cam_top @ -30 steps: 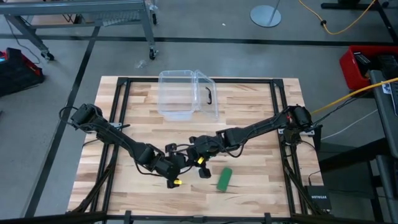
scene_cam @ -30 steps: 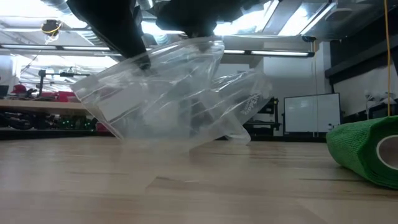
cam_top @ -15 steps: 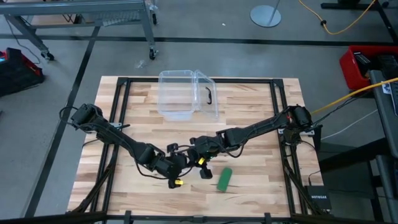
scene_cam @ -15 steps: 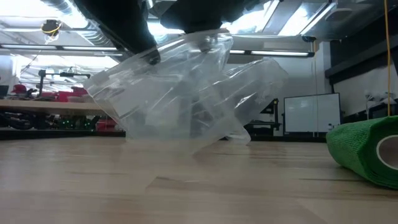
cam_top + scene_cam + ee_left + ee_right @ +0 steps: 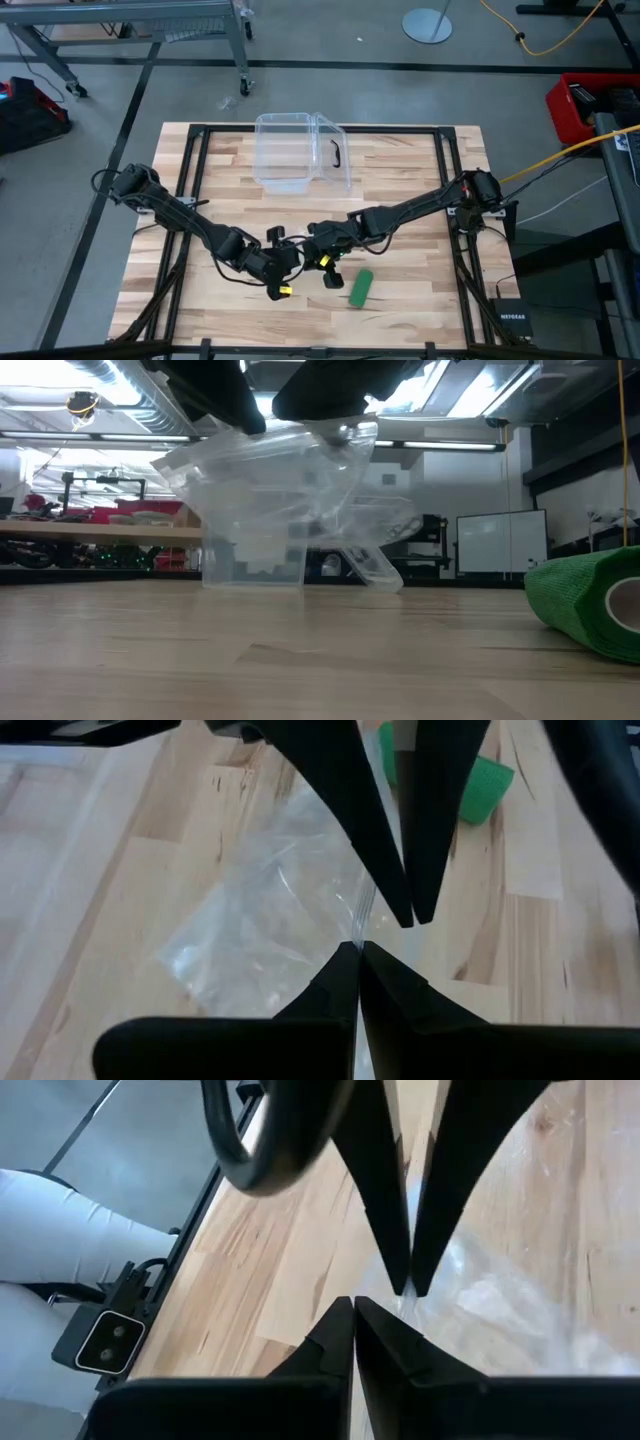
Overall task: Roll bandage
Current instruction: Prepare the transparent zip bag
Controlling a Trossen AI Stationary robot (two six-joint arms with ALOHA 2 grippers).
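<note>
The bandage (image 5: 361, 287) lies right of both pincers; the plastic box (image 5: 302, 152) sits behind them.

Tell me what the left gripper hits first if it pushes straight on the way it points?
Probably the right gripper, tip to tip just ahead of the left gripper, both pinching the clear wrapper. The bandage lies farther on; depth is unclear.

It was a robotics lab or workshop: a butcher-block table (image 5: 400, 200) in a black metal frame stood on a bare grey concrete floor (image 5: 90, 200), with a yellow cable (image 5: 560, 155) trailing past it. Behind it ran exposed ceiling ducts (image 5: 100, 375), strip lights (image 5: 440, 445), a long workbench (image 5: 90, 532) crowded with gear, and a whiteboard (image 5: 500, 542). A red toolbox (image 5: 580, 105) sat nearby.
</note>
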